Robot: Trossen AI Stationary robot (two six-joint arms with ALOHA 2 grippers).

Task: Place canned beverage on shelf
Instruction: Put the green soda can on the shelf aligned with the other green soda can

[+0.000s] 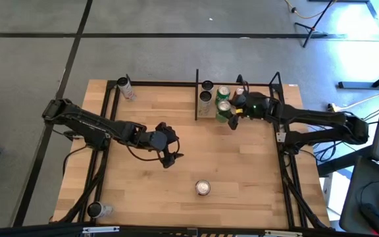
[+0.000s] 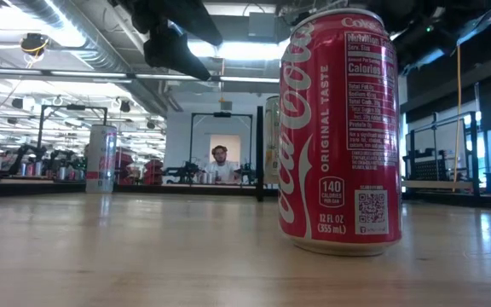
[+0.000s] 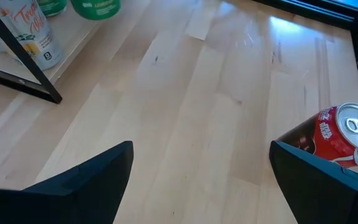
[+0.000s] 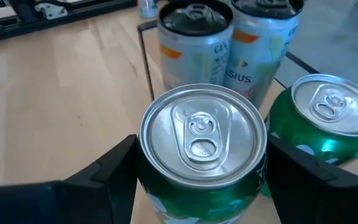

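The shelf (image 1: pixel 197 108), a light board in a black bar frame, stands at the table's far right. On it are two tall pale cans (image 4: pixel 194 37) and a green can (image 4: pixel 329 121). My right gripper (image 1: pixel 229 118) is at the shelf's near side, shut on a second green can (image 4: pixel 201 146). A red cola can (image 1: pixel 203 188) stands upright on its base near the table's front edge. My left gripper (image 1: pixel 168 157) hovers open above the table's middle. In its wrist view the red can (image 3: pixel 345 134) lies beyond one finger. My right gripper pinches the green can's side wall (image 4: pixel 151 193) just under the top rim, one finger (image 4: pixel 107 177) on either side. The fingers slant down from the table's right side. The can stands upright, pull tab up. Its bottom is hidden, so whether it rests on the board cannot be told.
A pale can (image 1: pixel 125 87) is at the table's far left corner, and another can (image 1: pixel 97 209) at the near left corner. Black frame bars (image 1: pixel 107 118) run along the table's left and right sides. Bare wood lies between the red can and the shelf.
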